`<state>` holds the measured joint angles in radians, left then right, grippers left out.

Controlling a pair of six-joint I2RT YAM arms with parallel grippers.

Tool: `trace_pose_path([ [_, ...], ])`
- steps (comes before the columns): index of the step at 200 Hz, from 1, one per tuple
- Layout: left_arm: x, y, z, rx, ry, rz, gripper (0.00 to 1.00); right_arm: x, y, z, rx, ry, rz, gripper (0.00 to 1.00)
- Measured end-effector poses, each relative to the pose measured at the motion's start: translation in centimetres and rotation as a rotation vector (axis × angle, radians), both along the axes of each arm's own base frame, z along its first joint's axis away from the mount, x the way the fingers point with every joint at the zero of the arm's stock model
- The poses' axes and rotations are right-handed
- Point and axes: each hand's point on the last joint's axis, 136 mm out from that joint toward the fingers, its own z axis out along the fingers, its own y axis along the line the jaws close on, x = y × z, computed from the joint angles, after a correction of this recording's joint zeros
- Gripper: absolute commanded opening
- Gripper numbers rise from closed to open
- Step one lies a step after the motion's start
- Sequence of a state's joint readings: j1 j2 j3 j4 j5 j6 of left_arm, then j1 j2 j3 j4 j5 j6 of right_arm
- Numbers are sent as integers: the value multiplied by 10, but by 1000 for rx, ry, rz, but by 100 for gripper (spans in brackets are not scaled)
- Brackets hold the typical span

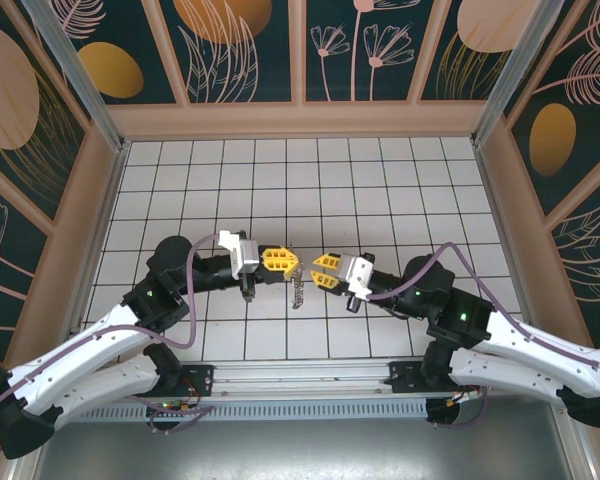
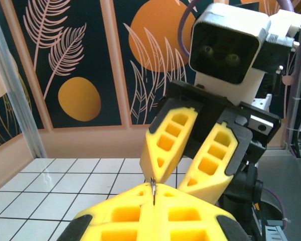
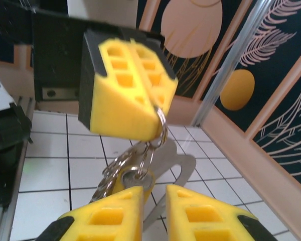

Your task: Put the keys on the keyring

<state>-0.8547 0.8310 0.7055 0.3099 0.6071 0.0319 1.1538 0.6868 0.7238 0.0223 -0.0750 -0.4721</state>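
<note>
My left gripper (image 1: 291, 262) is shut on a thin silvery keyring (image 2: 153, 189), whose edge sticks up between its yellow fingers (image 2: 125, 211). In the right wrist view that keyring (image 3: 162, 124) hangs from the left gripper's tip (image 3: 153, 125). Below it dangle a smaller ring, a round silvery key head (image 3: 138, 176) with a yellow piece behind it, a chain (image 3: 110, 175) and a flat silvery tag (image 3: 179, 165). My right gripper (image 3: 154, 201) is open just below the key head, its fingers apart and holding nothing. From above, the bunch (image 1: 298, 291) hangs between both grippers.
The white tiled floor (image 1: 280, 180) is walled in by patterned panels (image 1: 250, 50) at the back and sides. Both arms reach inward from the near edge, and their grippers face each other tip to tip. The right gripper (image 2: 174, 182) looms close in the left wrist view.
</note>
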Motion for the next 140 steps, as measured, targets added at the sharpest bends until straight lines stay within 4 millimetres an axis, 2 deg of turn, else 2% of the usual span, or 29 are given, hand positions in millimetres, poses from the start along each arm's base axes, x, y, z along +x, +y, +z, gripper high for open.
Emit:
trace_pose_path([
  [61, -9, -3, -4, 12, 7, -64, 0, -3, 15, -3, 2, 9, 48, 22],
  [102, -12, -3, -4, 11, 10, -79, 0, -6, 16, 4, 28, 1, 73, 21],
  [119, -13, -3, -3, 10, 10, -84, 0, -6, 17, 4, 33, 2, 77, 18],
  [140, -13, -3, -2, 7, 7, -84, 0, -6, 19, 4, 35, 8, 86, 8],
])
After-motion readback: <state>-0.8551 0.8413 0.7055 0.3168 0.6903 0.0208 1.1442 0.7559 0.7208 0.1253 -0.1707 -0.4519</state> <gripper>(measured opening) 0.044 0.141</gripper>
